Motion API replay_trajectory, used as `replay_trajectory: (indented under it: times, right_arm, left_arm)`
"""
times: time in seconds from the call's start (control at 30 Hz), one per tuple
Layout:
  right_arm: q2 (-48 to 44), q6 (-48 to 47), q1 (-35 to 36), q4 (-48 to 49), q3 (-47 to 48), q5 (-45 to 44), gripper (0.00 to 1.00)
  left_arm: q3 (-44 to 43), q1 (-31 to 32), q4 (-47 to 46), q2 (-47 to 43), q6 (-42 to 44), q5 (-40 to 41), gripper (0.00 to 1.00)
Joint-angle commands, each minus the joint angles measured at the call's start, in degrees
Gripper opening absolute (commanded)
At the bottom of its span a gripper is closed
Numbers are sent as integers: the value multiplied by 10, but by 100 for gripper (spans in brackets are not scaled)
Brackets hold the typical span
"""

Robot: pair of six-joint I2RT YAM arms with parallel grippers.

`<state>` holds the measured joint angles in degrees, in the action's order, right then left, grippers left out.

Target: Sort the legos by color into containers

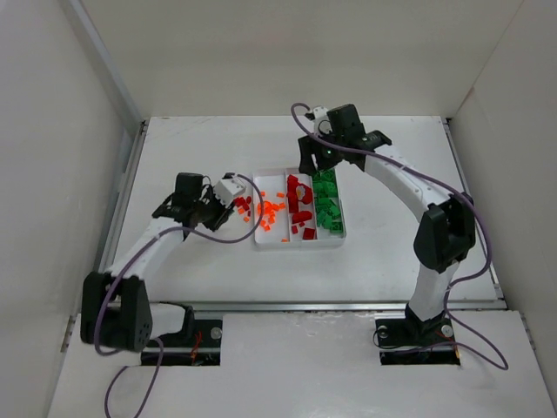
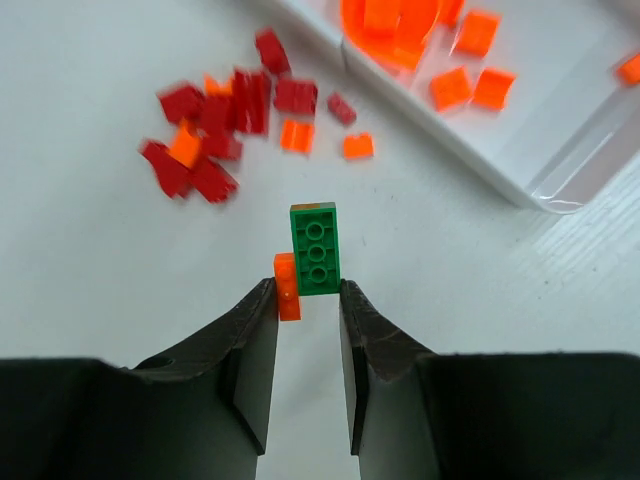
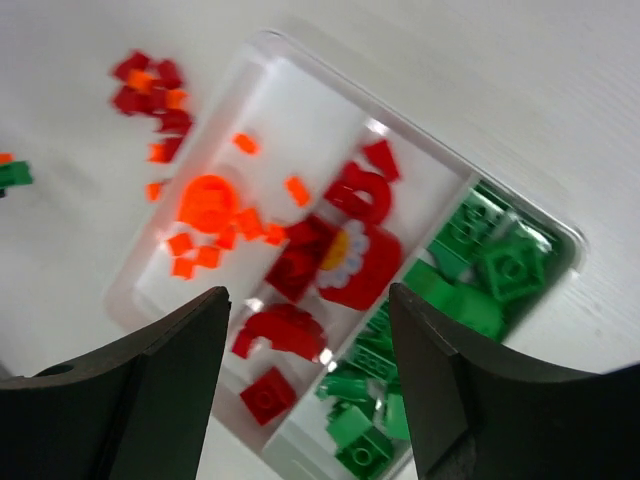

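Legos loose beside tray wall

Top cam: fixed high, behind the arm bases, pitched down and forward. Whole table in frame, white shallow three-compartment plastic tray roughly centre.

Left wrist cam: low and very close to the tabletop, just left of the tray, facing its orange-filled compartment (only that corner in shot, top right).

Right wrist cam: higher, above the tray, tilted down; all three compartments visible, running diagonally.

Overlap, wrist to wrist: the orange compartment, the loose heap of dark red and orange plastic pieces left of the tray, and the green studded plastic brick, centre frame for left wrist, far left edge for right wrist. Top cam covers all of it except the green brick.
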<state>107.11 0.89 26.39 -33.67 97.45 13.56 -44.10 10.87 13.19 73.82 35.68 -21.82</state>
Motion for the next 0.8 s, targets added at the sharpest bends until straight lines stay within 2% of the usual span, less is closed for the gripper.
replay_trajectory:
  times: [0.0,0.13,0.2,0.27,0.37,0.57,0.77]
  right_arm:
    - [-47,-47,28,49,15,97,71]
    - [-29,-18,57,41,47,154,71]
    - [-23,20,63,61,54,217,71]
    - [-23,53,63,104,54,291,69]
    - [-18,124,68,176,49,341,66]
    - [3,143,81,185,66,378,63]
    - [27,118,99,134,72,372,62]
  left_arm:
    - [14,1,-4,-92,62,-80,0]
    - [24,22,-54,-162,37,-101,0]
    - [30,40,-100,-184,26,-93,0]
    - [30,53,-125,-190,11,-69,0]
    - [16,75,-140,-184,5,-52,0]
    - [4,104,-164,-184,-7,-31,0]
    - [-7,121,-176,-177,-26,-15,0]
